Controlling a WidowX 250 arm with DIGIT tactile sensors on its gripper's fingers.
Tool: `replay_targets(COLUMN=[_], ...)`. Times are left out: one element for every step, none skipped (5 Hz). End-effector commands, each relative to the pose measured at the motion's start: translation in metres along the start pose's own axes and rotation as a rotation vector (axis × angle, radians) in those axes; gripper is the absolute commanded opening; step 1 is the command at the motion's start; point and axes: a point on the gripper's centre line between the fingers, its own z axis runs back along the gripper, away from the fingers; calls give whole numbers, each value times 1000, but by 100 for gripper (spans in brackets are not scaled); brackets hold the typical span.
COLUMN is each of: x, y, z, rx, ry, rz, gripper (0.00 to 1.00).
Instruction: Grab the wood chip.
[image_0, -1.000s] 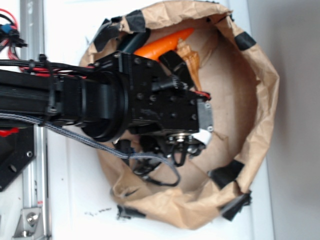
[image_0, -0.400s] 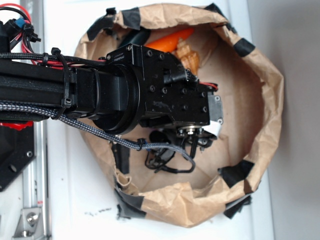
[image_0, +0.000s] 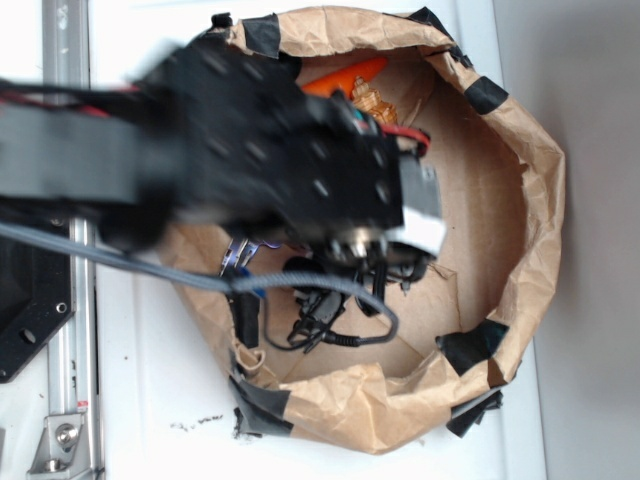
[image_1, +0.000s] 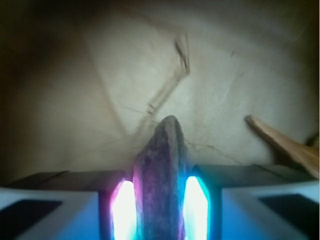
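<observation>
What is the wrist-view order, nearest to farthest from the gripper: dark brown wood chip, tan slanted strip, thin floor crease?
1. Wood chip: clamped in the gripper.
2. Tan strip: just to the right.
3. Floor crease: farther ahead, upper centre.

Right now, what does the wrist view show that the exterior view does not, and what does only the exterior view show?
Only the wrist view shows the wood chip clamped between the fingers of the hand. Only the exterior view shows the paper bag's taped rim, the carrot, the seashell and the blurred arm. Both show the brown paper floor.
</observation>
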Motion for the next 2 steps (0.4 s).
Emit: replay_targets(x=[-7, -4], y=[-3, -4], z=[85, 80], rx=[-2, -2], ry=[-130, -114], rz=[115, 124], gripper=[0, 0])
